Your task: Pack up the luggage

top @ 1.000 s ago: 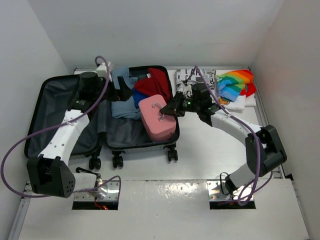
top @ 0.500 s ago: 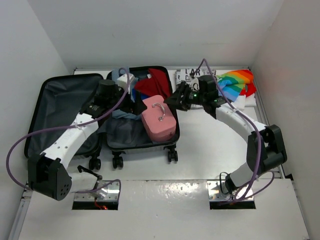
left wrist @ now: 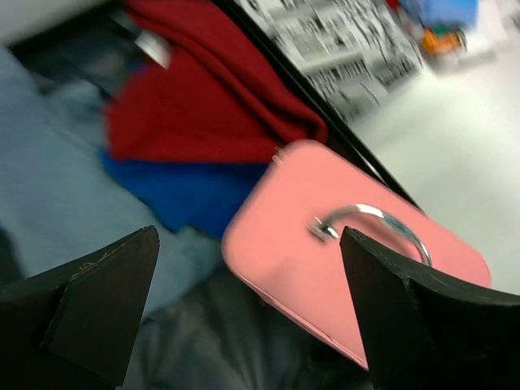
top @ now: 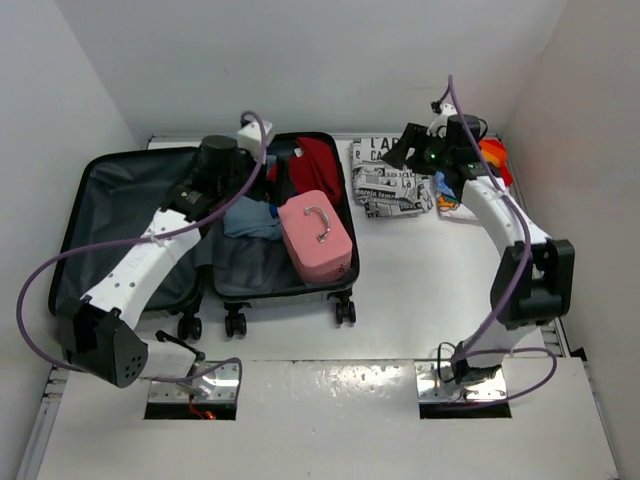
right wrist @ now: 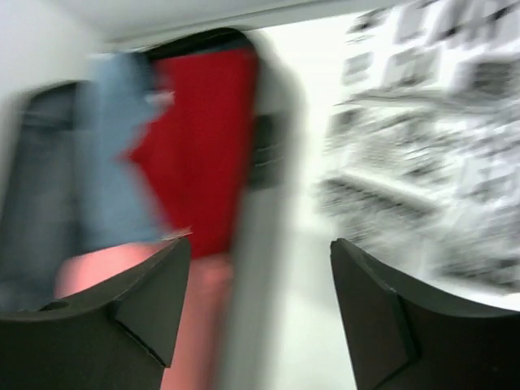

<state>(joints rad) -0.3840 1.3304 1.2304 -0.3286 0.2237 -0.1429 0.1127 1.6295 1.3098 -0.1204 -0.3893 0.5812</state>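
Luggage [top: 105,200] is laid open at the table's left-centre, with the lid flat to the left and the wheels toward the arm bases. The right half is filled with a red garment [top: 312,160], blue clothing [top: 250,215] and a pink box case [top: 318,235] against the right wall. Left gripper [left wrist: 248,236] is held above that half, fingers spread wide, nothing gripped. Right gripper [right wrist: 260,244] is held over the newsprint-pattern cloth [top: 390,185] beside the luggage, fingers apart, empty. The right wrist view is blurred.

Table [top: 420,275] carries open luggage [top: 105,205] and newsprint cloth [top: 388,186].
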